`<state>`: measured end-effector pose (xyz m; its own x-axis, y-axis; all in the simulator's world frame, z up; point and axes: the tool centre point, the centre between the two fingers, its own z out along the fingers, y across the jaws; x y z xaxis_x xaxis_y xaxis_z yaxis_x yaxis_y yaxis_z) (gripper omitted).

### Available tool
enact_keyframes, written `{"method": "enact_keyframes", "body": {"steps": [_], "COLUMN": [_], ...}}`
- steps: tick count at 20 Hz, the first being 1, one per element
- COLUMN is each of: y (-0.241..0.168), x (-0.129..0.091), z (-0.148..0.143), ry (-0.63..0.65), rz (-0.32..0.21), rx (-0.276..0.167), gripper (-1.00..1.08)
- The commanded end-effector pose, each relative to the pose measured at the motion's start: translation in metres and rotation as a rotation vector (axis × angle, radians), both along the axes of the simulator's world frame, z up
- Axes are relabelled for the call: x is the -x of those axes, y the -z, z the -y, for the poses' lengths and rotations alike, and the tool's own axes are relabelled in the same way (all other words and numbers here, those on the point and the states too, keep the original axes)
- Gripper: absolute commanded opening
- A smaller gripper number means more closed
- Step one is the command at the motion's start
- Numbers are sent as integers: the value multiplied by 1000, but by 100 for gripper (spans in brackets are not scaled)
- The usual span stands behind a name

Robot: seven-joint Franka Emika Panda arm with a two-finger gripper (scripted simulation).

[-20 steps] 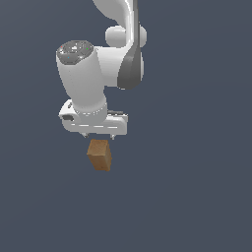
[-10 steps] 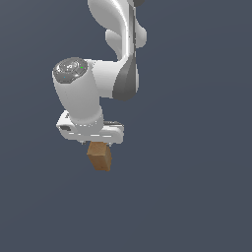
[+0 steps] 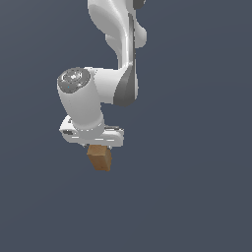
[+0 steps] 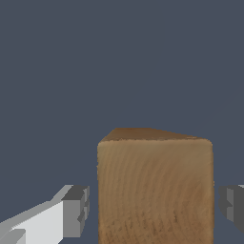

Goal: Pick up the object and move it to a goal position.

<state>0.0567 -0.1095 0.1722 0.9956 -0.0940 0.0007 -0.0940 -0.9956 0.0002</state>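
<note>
The object [image 3: 100, 159] is a small tan-brown block standing right under my white hand in the exterior view. In the wrist view the object [image 4: 155, 190] fills the lower middle, with one plain face and its top edge showing. My gripper [image 4: 152, 209] is open and straddles it. A grey fingertip [image 4: 76, 210] stands on one side and the other fingertip [image 4: 232, 206] on the opposite side, each with a narrow gap to the block. In the exterior view the gripper [image 3: 100, 150] is low over the block and its fingers are mostly hidden.
A plain dark grey-blue ground [image 3: 197, 197] lies all around the block. No other objects, containers or edges show in either view.
My hand has come down over the block, so less of the block shows beneath it. The upper arm has shifted only slightly. The block has stayed in place.
</note>
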Motion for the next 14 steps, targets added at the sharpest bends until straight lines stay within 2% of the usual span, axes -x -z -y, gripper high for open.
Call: {"method": "enact_keyframes", "body": {"steps": [1,10,11,14], "y": [14,30,30,30], "x": [1,-1,-1,-1], "z": [0,0,0,0], "ry": [0,0,0,0], "rz": [-1,-1,-1,-1], "rx": [0,0,0,0], "gripper": [100,100,-100,-100]}}
